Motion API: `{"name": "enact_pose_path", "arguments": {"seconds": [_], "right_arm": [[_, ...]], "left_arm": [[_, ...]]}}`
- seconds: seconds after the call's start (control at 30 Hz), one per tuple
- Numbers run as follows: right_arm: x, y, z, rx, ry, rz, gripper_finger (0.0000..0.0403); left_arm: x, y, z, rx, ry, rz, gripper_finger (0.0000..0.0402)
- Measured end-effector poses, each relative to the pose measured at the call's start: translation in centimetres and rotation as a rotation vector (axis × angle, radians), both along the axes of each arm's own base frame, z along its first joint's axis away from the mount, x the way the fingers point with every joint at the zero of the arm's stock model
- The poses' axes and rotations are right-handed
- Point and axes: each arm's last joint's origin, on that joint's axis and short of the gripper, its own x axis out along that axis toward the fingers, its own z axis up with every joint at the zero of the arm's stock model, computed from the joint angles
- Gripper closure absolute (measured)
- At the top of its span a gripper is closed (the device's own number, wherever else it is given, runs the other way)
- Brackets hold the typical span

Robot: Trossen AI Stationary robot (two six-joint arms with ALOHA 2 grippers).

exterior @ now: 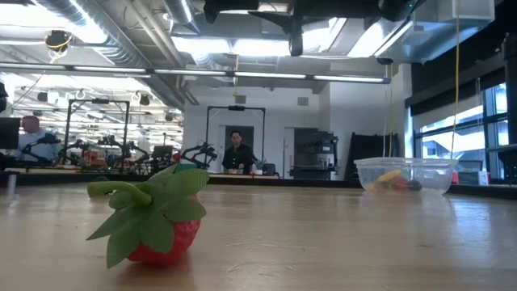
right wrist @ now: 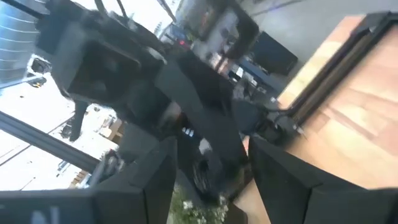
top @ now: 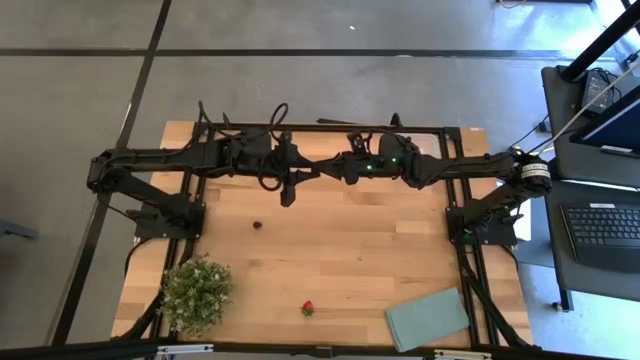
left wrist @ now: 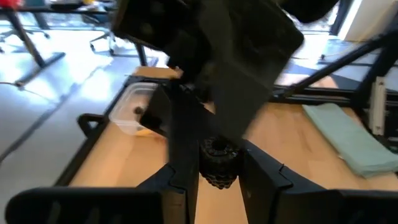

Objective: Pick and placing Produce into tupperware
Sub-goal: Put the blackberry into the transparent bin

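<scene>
Plant: a bushy green plant (top: 197, 293) is seen at the bench's (top: 350, 250) near left corner.
Left arm: it is stretched from the left towards the middle of the bench's far side, well above the wood.
Left tool: the left tool (left wrist: 219, 179) is clamped on a dark, knobbly berry (left wrist: 217, 163), which is pinched between the two fingers and held up in the air.
Loose berry: a second dark round berry (top: 258, 225) is lying on the bare wood, just left of centre, nearer than the left tool's tip and untouched.
Strawberry: a small red strawberry (top: 308, 308) with a green leafy cap is lying near the front edge, about mid-bench, well apart from both tools.
Tupperware: the clear tupperware (exterior: 404, 174) is seen at the far side of the bench. Yellow, red and dark pieces are already lying inside it. From above it is partly hidden under the right arm.
Right arm: it is reached in from the right, and the left arm is met nose to nose over the far middle.
Right tool: the right tool (right wrist: 211, 180) is held with its fingers spread apart, and nothing is seen gripped between them.
Cloth: a flat grey-green cloth (top: 428, 318) is laid at the near right corner.
Room: two people are glimpsed far behind the bench.
</scene>
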Motion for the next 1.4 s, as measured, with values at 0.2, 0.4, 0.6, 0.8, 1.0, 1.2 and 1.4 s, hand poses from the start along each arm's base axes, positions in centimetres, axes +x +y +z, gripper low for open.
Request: {"name": "enact_pose_path", "arguments": {"seconds": [0.2,0.4,0.6,0.8,1.0,1.2,1.4], "right_arm": [[0.00,0.04,-0.09,0.003,0.009,0.009,0.0201],[0.00,0.04,-0.05,0.004,0.005,0.011,0.0207],[-0.02,0.09,0.15,-0.002,-0.017,0.032,0.0241],[-0.02,0.09,0.11,0.000,-0.016,0.034,0.0268],[-0.04,0.03,0.13,-0.002,-0.018,0.046,0.0273],[-0.04,0.03,0.13,-0.011,-0.018,0.047,0.0275],[-0.04,0.03,0.15,-0.012,-0.022,0.048,0.0293]], "left_arm": [[0.02,0.16,0.14,0.042,-0.008,0.035,0.0315],[0.04,0.15,0.20,0.050,-0.014,0.028,0.0321],[0.03,0.11,0.36,0.050,-0.026,0.022,0.0313],[0.02,0.06,0.35,0.050,-0.024,0.005,0.0321],[0.03,0.06,0.34,0.043,-0.025,0.003,0.0291],[0.04,0.03,0.38,0.035,-0.028,-0.001,0.0261],[0.01,-0.04,0.42,0.048,-0.029,-0.036,0.0239]]}}
